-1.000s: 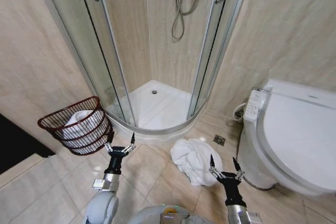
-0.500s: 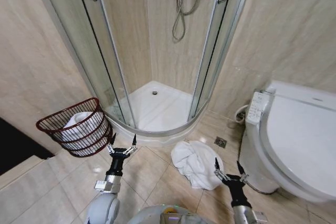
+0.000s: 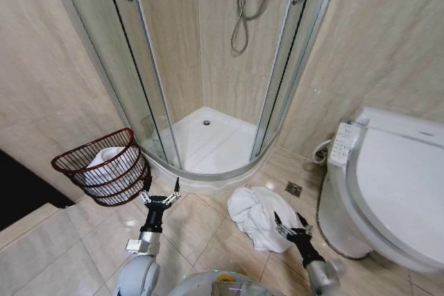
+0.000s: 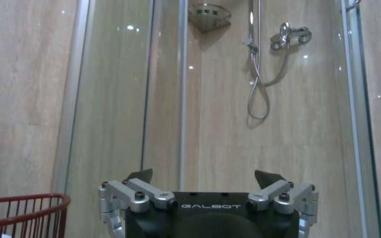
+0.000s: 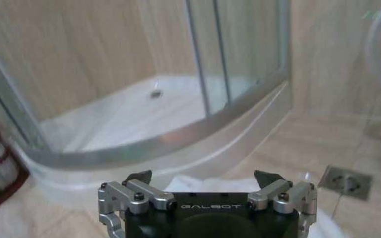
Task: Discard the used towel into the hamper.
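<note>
The shower enclosure (image 3: 208, 67) took up the far middle of my head view, its curved white tray (image 3: 208, 145) bulging toward me and its raised lip closing off the floor at twelve o'clock; the toilet (image 3: 388, 192) walled in my three o'clock side, its side control panel (image 3: 340, 141) jutting toward the shower; a beige wall (image 3: 48, 88) ran down my nine o'clock side, with a dark strip at its foot; what open room I had was the tan tiled floor (image 3: 201, 230) between these three, a wedge widening toward me.

The used towel (image 3: 257, 214) lay crumpled and white on that floor at about one o'clock, near the shower lip and just beside the small floor drain (image 3: 293, 189), with bare tile all round it except where my right claw came close.

The hamper (image 3: 104, 166) stood at ten o'clock against the wall, near the shower's end; dark red-brown wire, rings and upright bars, open at the top, something white already bundled inside it; bare tile lay between it and the towel.

My left claw (image 3: 160, 186) hung low at eleven o'clock, just in front of the hamper, fingers spread wide and holding nothing; my right claw (image 3: 291, 222) hung at the towel's near edge, tilted toward it, spread equally wide and empty, its tips close over the cloth; I could not tell if they touched it.
</note>
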`<state>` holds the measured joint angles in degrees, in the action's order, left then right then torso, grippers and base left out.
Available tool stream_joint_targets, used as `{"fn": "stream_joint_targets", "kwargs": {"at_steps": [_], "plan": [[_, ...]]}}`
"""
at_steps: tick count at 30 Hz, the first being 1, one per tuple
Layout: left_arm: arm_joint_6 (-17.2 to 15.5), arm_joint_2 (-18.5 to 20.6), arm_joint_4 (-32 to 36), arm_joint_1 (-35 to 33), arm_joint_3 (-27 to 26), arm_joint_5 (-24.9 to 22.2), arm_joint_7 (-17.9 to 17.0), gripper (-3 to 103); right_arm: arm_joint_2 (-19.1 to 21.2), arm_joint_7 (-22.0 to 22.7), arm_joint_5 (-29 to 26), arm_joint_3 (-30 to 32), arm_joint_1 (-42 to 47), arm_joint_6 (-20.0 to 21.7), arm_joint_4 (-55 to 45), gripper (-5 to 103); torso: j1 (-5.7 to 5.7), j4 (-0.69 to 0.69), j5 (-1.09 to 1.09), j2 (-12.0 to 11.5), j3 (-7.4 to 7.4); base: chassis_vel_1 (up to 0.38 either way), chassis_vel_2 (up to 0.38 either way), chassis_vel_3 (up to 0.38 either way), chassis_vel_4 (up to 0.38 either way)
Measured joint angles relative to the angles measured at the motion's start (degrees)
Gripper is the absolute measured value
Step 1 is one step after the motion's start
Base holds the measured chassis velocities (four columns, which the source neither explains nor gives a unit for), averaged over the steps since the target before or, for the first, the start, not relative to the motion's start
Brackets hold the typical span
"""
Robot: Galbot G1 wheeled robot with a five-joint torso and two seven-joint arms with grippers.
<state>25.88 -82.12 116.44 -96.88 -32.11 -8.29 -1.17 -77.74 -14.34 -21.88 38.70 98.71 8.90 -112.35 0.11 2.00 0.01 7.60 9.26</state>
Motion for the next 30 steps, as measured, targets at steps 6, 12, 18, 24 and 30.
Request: {"fn": "stream_joint_targets", "kwargs": {"at_steps": [6, 12, 18, 24, 30], "plan": [[0.01, 0.8, 0.43, 0.17, -1.45, -0.51, -0.46, 100, 4.2, 1.7, 1.74, -2.77, -8.25, 14.2, 1.09, 100, 0.0, -0.01, -0.01, 0.0, 0.01, 0.0, 0.0, 0.0, 0.0], [-0.28, 1.08, 0.76, 0.42, -3.1, -0.97, -0.85, 100, 6.42, 1.56, 1.41, -5.02, -13.6, 21.4, 5.72, 100, 0.0, -0.01, -0.01, 0.0, 0.01, 0.0, 0.0, 0.0, 0.0], [-1.41, 0.86, 1.82, 0.35, -4.81, -0.97, -1.66, 100, 7.05, -2.65, 2.74, -6.18, -17.2, 25.72, 12.07, 100, 0.0, -0.02, -0.01, 0.0, 0.01, 0.0, 0.0, 0.0, 0.0], [-1.7, 0.95, 1.82, 0.4, -5.0, -0.7, -2.22, 100, 6.73, -3.28, 2.78, -6.98, -21.16, 24.93, 18.8, 100, 0.0, -0.01, -0.01, 0.0, 0.0, 0.0, 0.0, 0.0, 0.0], [-2.74, 1.58, 1.31, 1.52, -4.22, -0.19, -2.49, 100, 4.97, -4.03, 4.61, -7.83, -26.45, 23.0, 27.56, 100, 0.0, -0.01, -0.02, 0.0, 0.0, 0.0, 0.0, 0.0, 0.0]]}}
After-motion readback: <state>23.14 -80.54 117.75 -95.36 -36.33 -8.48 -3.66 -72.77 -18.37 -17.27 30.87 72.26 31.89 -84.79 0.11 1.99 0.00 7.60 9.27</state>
